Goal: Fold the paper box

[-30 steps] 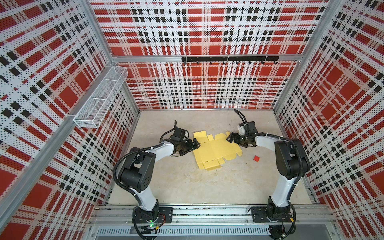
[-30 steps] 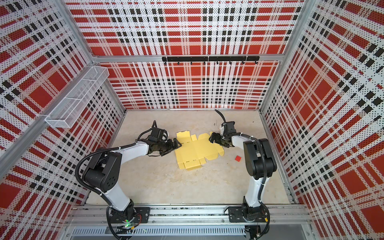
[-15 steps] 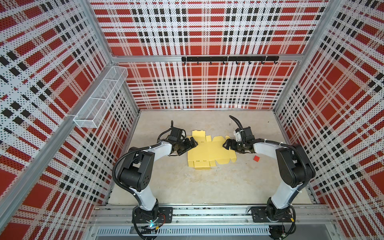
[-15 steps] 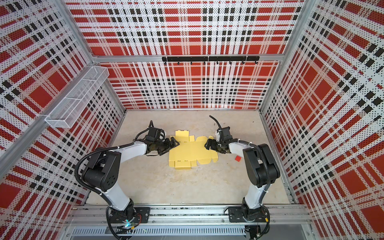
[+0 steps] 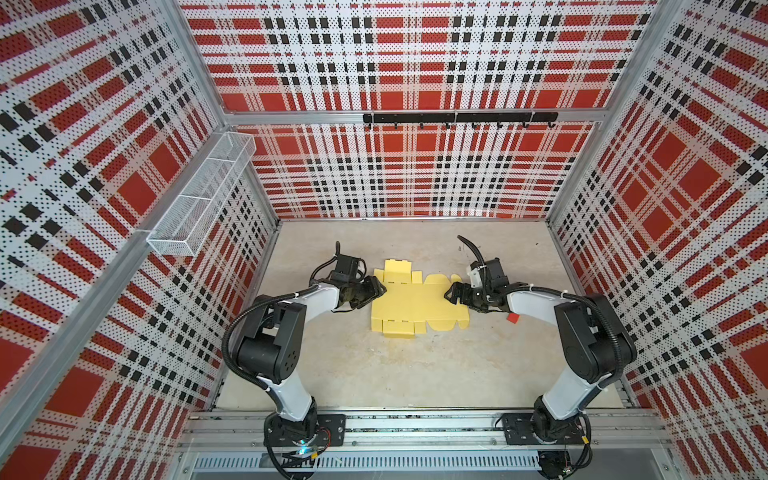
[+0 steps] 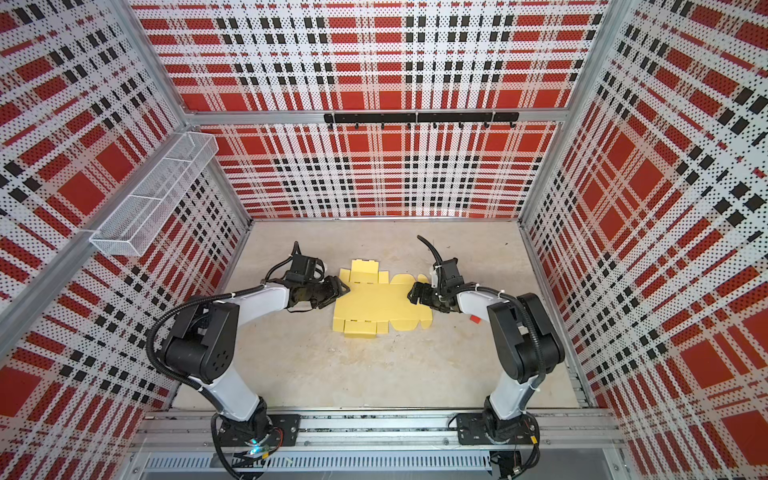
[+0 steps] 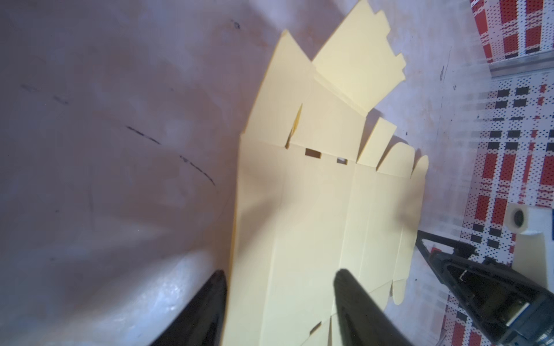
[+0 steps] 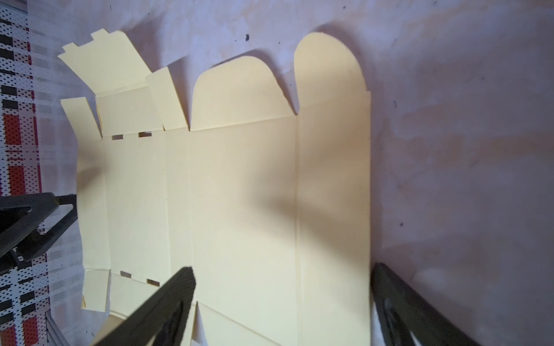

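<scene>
The paper box lies unfolded as a pale yellow die-cut sheet, flat on the beige tabletop. It sits mid-table, somewhat toward the far side, between the two arms. Tabbed flaps stick out from the far and near edges of its left half, and rounded flaps from the far and near edges of its right half. Small slots show along the creases in both wrist views.

The left gripper sits low at the sheet's left edge. The left wrist view shows its claw about half spread and gripping nothing, straddling that edge: one finger is over bare table, the other finger over the card.

The right gripper is low at the sheet's right edge. The right wrist view shows its claw spread wide and holding nothing, with one finger above the card and the other finger beyond the edge, over the table.

A small red square piece lies on the table to the right of the right gripper, apart from the sheet
</scene>
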### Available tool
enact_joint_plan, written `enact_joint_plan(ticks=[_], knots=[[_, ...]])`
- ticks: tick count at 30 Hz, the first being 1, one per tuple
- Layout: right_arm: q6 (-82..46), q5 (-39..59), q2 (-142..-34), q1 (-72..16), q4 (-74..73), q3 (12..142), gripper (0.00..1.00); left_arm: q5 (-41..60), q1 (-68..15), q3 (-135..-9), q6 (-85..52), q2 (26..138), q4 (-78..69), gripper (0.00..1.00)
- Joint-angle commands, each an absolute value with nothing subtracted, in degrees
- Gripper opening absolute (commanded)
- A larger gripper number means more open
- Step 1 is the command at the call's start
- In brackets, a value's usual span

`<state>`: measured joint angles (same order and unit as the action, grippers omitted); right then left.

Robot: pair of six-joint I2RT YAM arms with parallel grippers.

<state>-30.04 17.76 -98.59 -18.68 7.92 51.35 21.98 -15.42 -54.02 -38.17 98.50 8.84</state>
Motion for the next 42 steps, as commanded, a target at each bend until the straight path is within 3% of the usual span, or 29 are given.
enact_joint_plan(ticks=[1, 6, 12, 15, 17, 24, 37, 42], knots=[[-30.3, 16.7, -97.2, -18.9, 9.3, 49.9, 0.94, 20.1, -15.1, -54.2, -36.2, 95.9, 10.3, 0.52], [-28.7, 15.3, -95.0, -18.8, 9.1, 49.2, 0.93, 20.0, -14.8, -53.8, -35.0, 96.2, 9.0, 0.37], [-27.9, 16.2, -94.6, -18.8, 8.8, 49.2, 0.94, 20.2, -15.0, -54.7, -34.5, 98.3, 9.2, 0.36], [-28.2, 16.7, -94.0, -18.9, 8.2, 48.6, 0.94, 20.6, -15.4, -56.1, -33.0, 99.6, 10.4, 0.41], [-28.1, 17.1, -93.8, -18.8, 6.7, 47.9, 0.94, 20.5, -15.3, -56.0, -32.8, 100.4, 10.2, 0.53], [-28.6, 17.4, -94.6, -18.9, 6.5, 47.5, 0.94, 21.6, -15.4, -57.4, -33.1, 102.3, 11.1, 0.55], [-26.0, 13.6, -90.3, -18.9, 10.9, 48.4, 0.94, 21.4, -16.9, -58.5, -30.3, 98.8, 12.6, 0.17], [-21.6, 10.3, -84.0, -19.6, 10.4, 47.0, 0.95, 22.6, -17.0, -58.2, -30.1, 97.1, 11.7, 0.07]])
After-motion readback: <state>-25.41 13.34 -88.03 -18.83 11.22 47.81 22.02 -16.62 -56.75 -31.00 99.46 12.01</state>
